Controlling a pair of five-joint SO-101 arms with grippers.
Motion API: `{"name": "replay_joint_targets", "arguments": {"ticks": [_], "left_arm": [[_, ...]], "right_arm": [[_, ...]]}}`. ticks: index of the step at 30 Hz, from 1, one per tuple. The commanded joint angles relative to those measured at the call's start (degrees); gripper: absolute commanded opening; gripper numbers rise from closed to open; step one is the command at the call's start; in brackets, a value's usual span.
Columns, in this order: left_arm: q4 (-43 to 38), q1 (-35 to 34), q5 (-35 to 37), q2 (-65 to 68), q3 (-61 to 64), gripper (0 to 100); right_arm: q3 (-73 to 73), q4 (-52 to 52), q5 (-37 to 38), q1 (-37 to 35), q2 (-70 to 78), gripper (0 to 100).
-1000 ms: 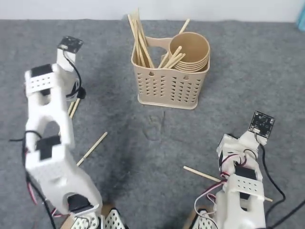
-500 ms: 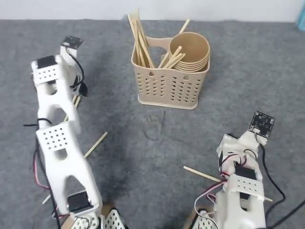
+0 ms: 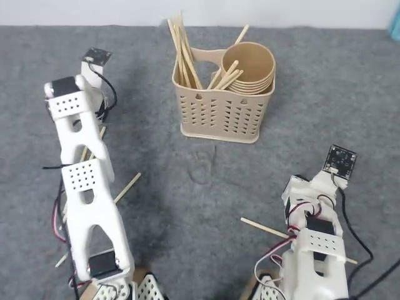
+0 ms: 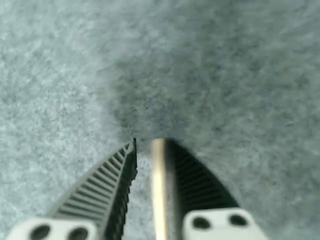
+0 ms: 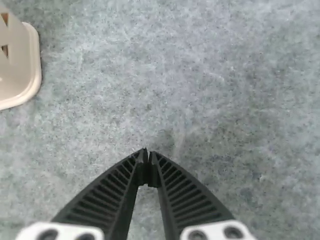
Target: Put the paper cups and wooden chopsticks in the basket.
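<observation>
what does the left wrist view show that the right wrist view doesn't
Left wrist view: a wooden chopstick lying along the inside of the left gripper.
Right wrist view: a corner of the basket, and the right gripper shut with nothing in it.
Both: grey carpet beneath a black gripper.

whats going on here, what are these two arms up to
Two robot arms are tidying a grey carpet into a beige basket. The basket already holds a stack of paper cups and several chopsticks. The left gripper is closing on a wooden chopstick on the carpet. The right gripper is shut and empty. Loose chopsticks lie on the carpet, one beside the left arm, another by the right arm.
</observation>
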Motion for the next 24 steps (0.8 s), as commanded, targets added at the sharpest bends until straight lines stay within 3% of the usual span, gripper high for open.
{"name": "replay_joint_targets", "arguments": {"ticks": [1, 10, 15, 19, 24], "left_arm": [[1.5, -0.4, 0.2, 1.2, -4.5, 1], [2.2, -2.1, 1.0, -1.2, -6.2, 1], [2.2, -5.5, 8.2, -6.9, -6.2, 1], [2.5, -7.5, 9.6, -10.7, -6.0, 1], [2.5, -9.2, 9.6, -16.4, 2.4, 1]], "right_arm": [[-1.5, 0.4, 0.9, -0.3, -1.6, 0.9], [-1.6, 0.4, 0.9, -0.2, -1.6, 0.9], [-1.7, 0.0, 0.9, -0.2, -1.6, 0.9], [-1.8, 0.0, 0.9, -0.2, -1.6, 0.9], [-1.8, 0.0, 0.9, -0.2, -1.6, 0.9]]}}
